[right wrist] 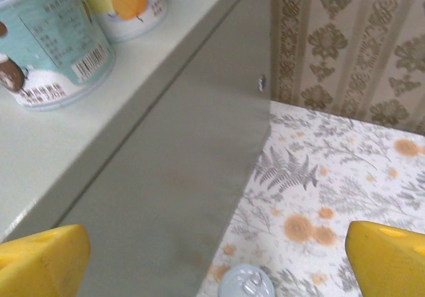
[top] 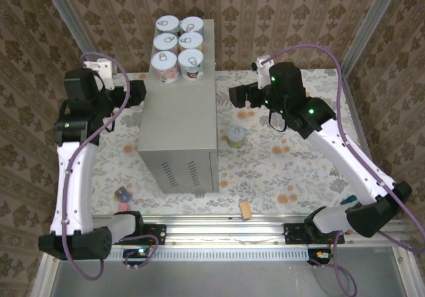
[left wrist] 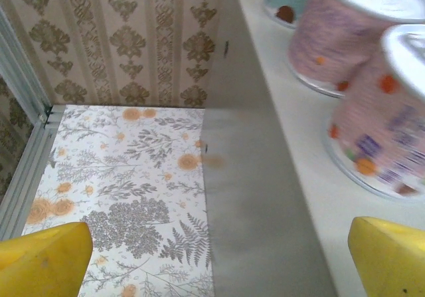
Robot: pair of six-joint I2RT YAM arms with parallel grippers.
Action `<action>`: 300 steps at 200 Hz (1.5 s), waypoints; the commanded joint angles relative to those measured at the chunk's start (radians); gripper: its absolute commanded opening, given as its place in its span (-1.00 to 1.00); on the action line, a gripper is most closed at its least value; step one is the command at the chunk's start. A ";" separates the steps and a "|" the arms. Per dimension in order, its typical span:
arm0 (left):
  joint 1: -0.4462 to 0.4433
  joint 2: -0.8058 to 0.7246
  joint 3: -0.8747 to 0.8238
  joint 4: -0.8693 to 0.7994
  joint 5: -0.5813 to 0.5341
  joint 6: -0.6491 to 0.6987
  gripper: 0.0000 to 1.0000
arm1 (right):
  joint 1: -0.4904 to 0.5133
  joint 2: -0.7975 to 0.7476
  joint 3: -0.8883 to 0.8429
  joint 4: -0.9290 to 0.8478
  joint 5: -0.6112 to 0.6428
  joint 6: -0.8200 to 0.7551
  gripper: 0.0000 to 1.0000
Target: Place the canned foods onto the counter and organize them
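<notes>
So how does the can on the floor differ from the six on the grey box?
The floor can stands low on the floral surface; the six cans sit atop the counter. The floor can is alone; the six cans form two neat rows. All stand upright, pull-tab lids up.

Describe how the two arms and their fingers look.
The left arm and right arm have white links with black joint housings, small green lights, and a purple cable looping along each. Wrist views show blunt yellow fingers.
</notes>
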 commanded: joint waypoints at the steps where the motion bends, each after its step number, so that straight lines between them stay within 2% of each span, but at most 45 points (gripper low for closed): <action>1: 0.004 -0.072 -0.017 -0.087 0.106 0.040 1.00 | -0.004 -0.047 -0.068 -0.061 0.063 0.024 1.00; 23: -0.040 -0.138 -0.015 -0.143 0.153 0.062 1.00 | -0.004 -0.078 -0.162 -0.041 0.076 0.064 1.00; 55: -0.194 -0.200 0.008 -0.211 0.216 0.098 1.00 | -0.006 -0.085 -0.303 0.010 0.092 0.118 1.00; 85: -0.370 -0.220 0.031 -0.249 0.133 0.113 1.00 | -0.007 -0.063 -0.405 0.043 0.112 0.155 1.00; 97: -0.407 -0.224 0.029 -0.250 0.107 0.113 1.00 | -0.007 -0.043 -0.442 0.062 0.125 0.167 1.00; 102: -0.453 -0.224 0.027 -0.250 0.095 0.113 1.00 | -0.007 -0.035 -0.456 0.073 0.132 0.171 1.00; 145: -0.586 -0.206 0.020 -0.251 -0.005 0.109 1.00 | -0.007 0.067 -0.529 0.152 0.122 0.197 1.00; 194: -0.657 -0.180 0.034 -0.238 -0.059 0.102 1.00 | 0.002 0.208 -0.538 0.239 0.084 0.210 1.00; 300: -0.700 -0.106 0.079 -0.232 -0.098 0.106 1.00 | 0.034 0.462 -0.396 0.307 0.101 0.181 1.00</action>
